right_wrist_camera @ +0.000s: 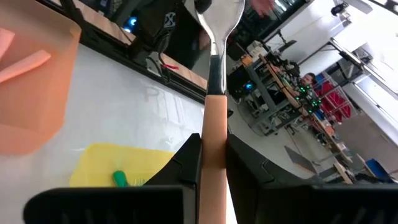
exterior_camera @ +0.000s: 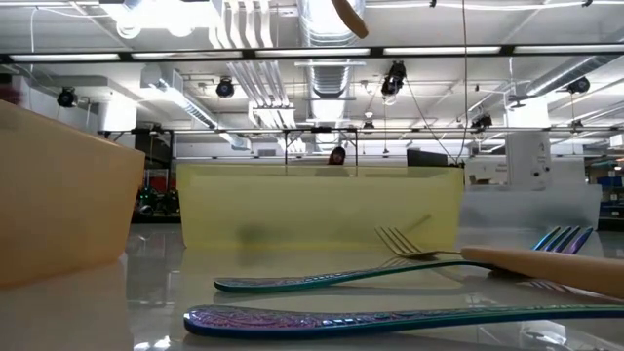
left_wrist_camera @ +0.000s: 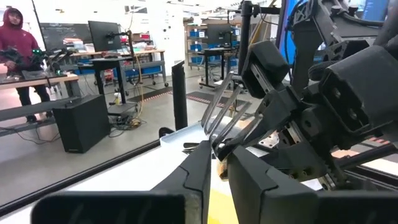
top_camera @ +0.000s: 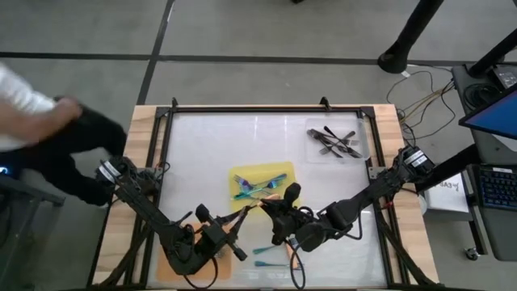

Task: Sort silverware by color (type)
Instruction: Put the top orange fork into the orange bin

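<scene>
Both arms meet over the table's 6 o'clock region. The right gripper [right_wrist_camera: 211, 158] is clamped on an orange-handled utensil [right_wrist_camera: 213, 118], its fingers pressed against the handle and the silver head pointing away from the wrist. The left gripper [left_wrist_camera: 217, 163] is nearly closed on the silver tines of an orange-handled fork [left_wrist_camera: 222, 112], just beside the right arm's wrist; whether both hold the same piece cannot be told. On the table's centre lies the yellow bin [top_camera: 284, 170] carrying several iridescent blue-teal forks [top_camera: 258, 187]. At about 1 o'clock a clear tray [top_camera: 365, 150] holds the dark grey forks [top_camera: 335, 142]. Near 6 o'clock two more teal forks [top_camera: 268, 250] lie on the bare table, and an orange bin [top_camera: 168, 271] sits at about 7 o'clock. A person [top_camera: 36, 129] stands at the table's 9 o'clock side.
</scene>
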Motion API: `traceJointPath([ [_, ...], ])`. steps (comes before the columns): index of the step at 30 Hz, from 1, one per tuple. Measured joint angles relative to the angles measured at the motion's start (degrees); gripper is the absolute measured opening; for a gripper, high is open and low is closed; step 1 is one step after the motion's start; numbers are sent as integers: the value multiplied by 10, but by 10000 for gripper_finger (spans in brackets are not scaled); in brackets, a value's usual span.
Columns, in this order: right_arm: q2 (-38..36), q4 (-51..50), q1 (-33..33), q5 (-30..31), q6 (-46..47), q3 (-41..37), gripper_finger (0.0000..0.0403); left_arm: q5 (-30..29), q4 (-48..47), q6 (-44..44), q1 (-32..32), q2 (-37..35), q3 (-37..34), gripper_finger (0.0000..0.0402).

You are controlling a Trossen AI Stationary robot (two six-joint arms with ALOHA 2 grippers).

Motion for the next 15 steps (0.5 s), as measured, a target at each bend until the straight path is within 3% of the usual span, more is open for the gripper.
traceJointPath([
  [8, 0, 39, 1, 6, -28, 0, 37, 0, 3, -1, 16, 0, 0, 58],
  [15, 0, 38, 1, 15, -31, 0, 37, 0, 4, 5, 21, -1, 0, 46],
])
